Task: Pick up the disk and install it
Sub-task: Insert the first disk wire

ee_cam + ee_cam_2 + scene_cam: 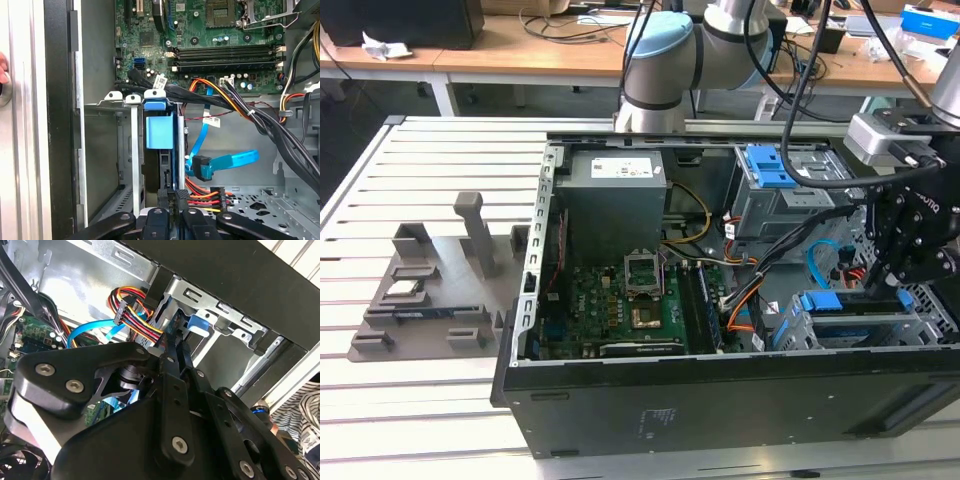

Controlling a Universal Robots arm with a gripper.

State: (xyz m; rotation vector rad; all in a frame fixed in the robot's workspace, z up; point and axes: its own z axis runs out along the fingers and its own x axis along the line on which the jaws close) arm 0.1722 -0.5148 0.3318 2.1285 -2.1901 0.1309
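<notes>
Slats of the metal table (430, 150) lie bare at the exterior view's left, with a grey holder tray (430, 300) on them, well apart from the gripper. Next comes the open computer case (620, 400), its black wall standing up along the near edge. Inside sit the green board (620, 300) and a grey power box (615, 195), with lots of open room above them.

The gripper (880, 290) is low inside the case, at the exterior view's right. In the first wrist view its fingers (181, 200) are pinched on the thin edge of the disk (159, 132), which stands on edge just past them, its blue frame tucked between the silver rails of the drive cage (114, 100). The fit there is tight. A blue flat cable (225, 162) and a bunch of coloured wires (202, 192) hang just beside the gripper.
</notes>
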